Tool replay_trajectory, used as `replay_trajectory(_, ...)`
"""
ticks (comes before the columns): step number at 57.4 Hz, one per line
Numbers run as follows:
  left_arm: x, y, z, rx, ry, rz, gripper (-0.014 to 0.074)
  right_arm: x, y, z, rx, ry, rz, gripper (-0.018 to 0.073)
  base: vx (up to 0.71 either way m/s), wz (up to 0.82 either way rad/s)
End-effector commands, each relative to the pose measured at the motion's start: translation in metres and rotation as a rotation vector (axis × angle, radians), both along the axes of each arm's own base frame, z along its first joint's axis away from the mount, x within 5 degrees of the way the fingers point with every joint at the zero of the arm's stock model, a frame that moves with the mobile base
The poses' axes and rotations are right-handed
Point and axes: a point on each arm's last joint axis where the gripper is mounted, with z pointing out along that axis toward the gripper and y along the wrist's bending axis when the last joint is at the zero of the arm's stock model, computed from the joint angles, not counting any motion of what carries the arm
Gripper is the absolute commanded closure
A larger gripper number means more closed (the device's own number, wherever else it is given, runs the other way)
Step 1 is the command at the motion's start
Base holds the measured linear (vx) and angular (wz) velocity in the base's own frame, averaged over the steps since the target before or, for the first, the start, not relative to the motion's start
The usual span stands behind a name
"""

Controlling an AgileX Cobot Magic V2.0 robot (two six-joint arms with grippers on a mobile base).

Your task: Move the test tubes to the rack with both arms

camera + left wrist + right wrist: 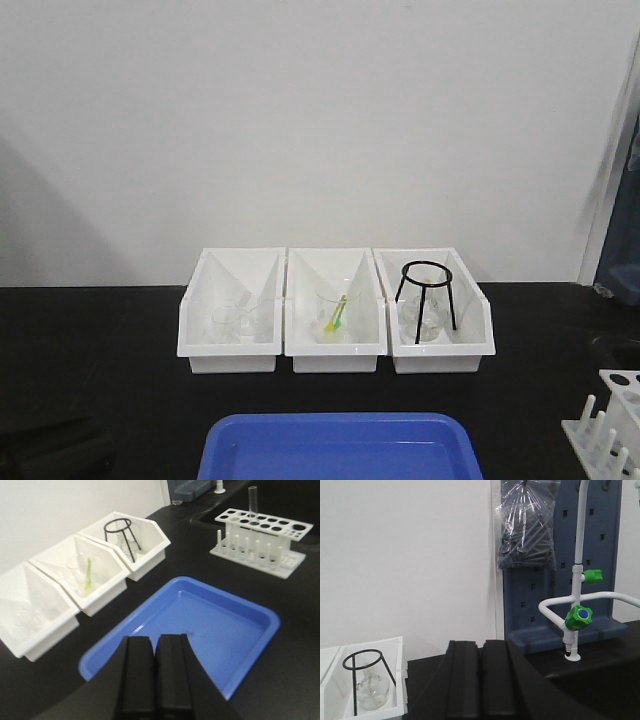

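Test tube: we see one standing upright in the rack, right of the blue tray.
Bins: glassware inside; rightmost holds a black wire stand.
Cut off: rack partly out of the front view.
Left gripper: jaws together, empty.
Right gripper: jaws together, empty.

Black surface, matte, running back to a white wall. Three white bins sit side by side along the rear, touching one another, open fronts toward the camera. Blue tray lies nearer, centred in front of the middle bin, apart from the row. White rack stands on the surface to the right of the tray, pegs on its near side. Further right, a white tap with green knobs rises from the surface before a blue pegboard
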Motion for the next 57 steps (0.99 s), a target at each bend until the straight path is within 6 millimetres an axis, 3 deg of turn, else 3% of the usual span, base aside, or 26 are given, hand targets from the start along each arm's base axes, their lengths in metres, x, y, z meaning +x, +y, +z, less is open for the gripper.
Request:
replay_trajectory(1,0.001,0.000,0.020,-0.041,-0.141,-0.004,0.0617,-0.001,0.003,0.016,-0.031,-0.088,0.031,0.0566,0.00,0.00)
replay_trajectory(21,0.007,0.007,0.020,-0.032,-0.155,0.056,0.0617,-0.001,0.003,0.016,-0.031,-0.088,0.031,0.0566,0.00,0.00)
replay_trajectory(31,0.014,0.029,-0.002,-0.033,-0.231,0.198,0.0617,-0.001,0.003,0.016,-0.031,-0.088,0.031,0.0566,0.00,0.00)
replay_trajectory(39,0.001,0.054,-0.037,-0.167,-0.325,0.329,0.0617,-0.001,0.003,0.016,-0.031,-0.088,0.031,0.0566,0.00,0.00)
replay_trajectory(48,-0.021,0.079,-0.102,-0.329,-0.346,0.499,0.0617,-0.001,0.003,0.016,-0.031,-0.088,0.031,0.0566,0.00,0.00)
replay_trajectory(57,-0.043,0.090,-0.155,-0.367,-0.381,0.569,0.0617,-0.001,0.003,0.016,-0.031,-0.088,0.031,0.0566,0.00,0.00)
